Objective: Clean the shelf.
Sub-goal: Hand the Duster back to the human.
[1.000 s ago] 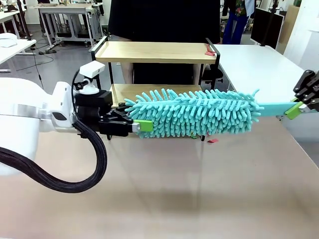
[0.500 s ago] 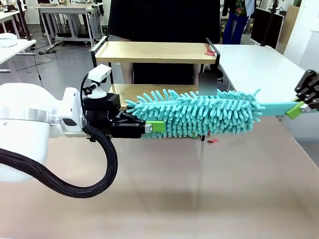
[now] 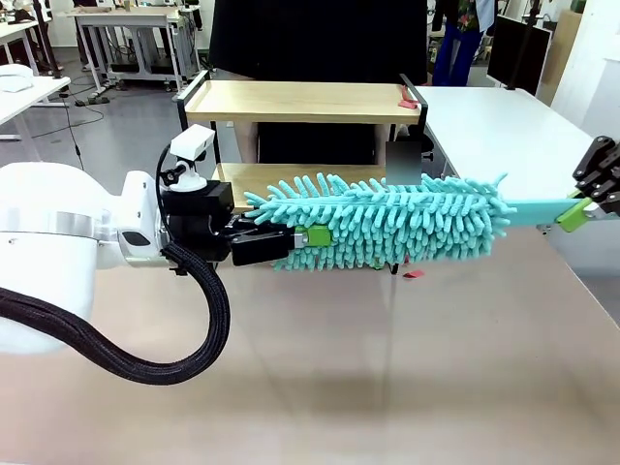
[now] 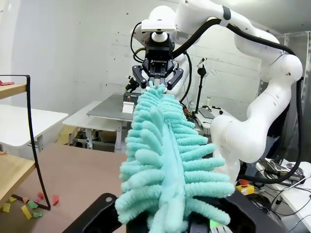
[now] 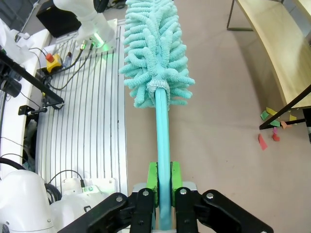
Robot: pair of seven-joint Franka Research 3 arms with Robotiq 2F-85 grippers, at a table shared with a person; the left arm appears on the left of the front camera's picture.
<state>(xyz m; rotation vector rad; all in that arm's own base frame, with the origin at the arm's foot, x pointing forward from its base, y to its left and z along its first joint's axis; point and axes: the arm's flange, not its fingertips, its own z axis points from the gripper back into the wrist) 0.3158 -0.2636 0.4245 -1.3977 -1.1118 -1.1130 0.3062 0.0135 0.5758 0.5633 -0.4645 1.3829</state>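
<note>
So the right gripper (image 5: 164, 187) has its fingers clamped on the smooth teal handle of the fluffy chenille duster (image 3: 387, 221), probably to hold it level for a handoff. The left gripper (image 3: 308, 237) comes in from 9 o'clock with its fingers pinched into the noodly tip. The shelf (image 3: 300, 102), light wood boards in a thin black frame, sits right behind at 12 o'clock, with paper scraps (image 5: 272, 126) around its foot.
</note>
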